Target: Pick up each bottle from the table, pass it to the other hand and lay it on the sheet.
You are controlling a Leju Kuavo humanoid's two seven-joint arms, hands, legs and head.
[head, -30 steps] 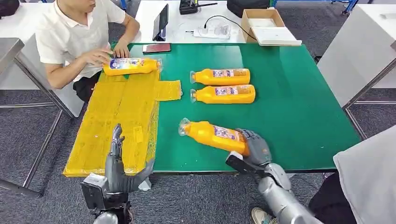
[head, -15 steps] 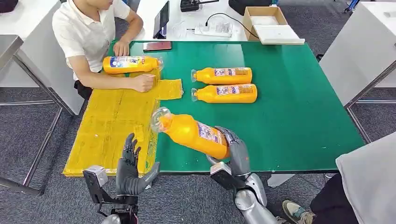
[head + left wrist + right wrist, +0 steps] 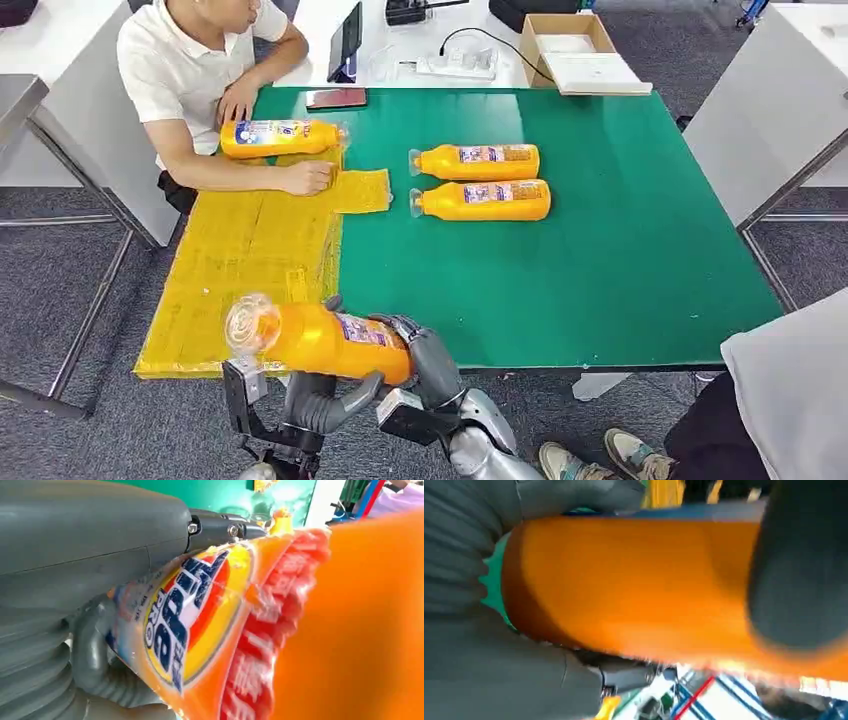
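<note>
Step in hand: the hand-over, judged to be at its midpoint; the bottle [image 3: 325,340] is off the counter [image 3: 600,260], level, just off the near edge.
Right hand [image 3: 425,362]: fingers clamped round the base end of the bottle, carrying its weight.
Left hand [image 3: 320,400]: under the middle of the bottle; the left wrist view shows the thumb and a dark finger lying against the label. Whether that grip is firm, I cannot tell.
Bottle position: cap end pointing toward the yellow sheet [image 3: 240,260], body beside the sheet's near corner.
Requirement for a sound transfer: the left hand should close fully round the labelled middle, near the balance point, before the right hand lets go; the wrapper looks glossy, so a loose hold may slip.
Placement advice: lay it on bare sheet nearer the robot, apart from the bottle already on the sheet [image 3: 280,138].
Hazard: a person's forearm [image 3: 250,178] rests on the sheet's far part.
Remaining: two bottles on the counter [image 3: 478,180].
</note>
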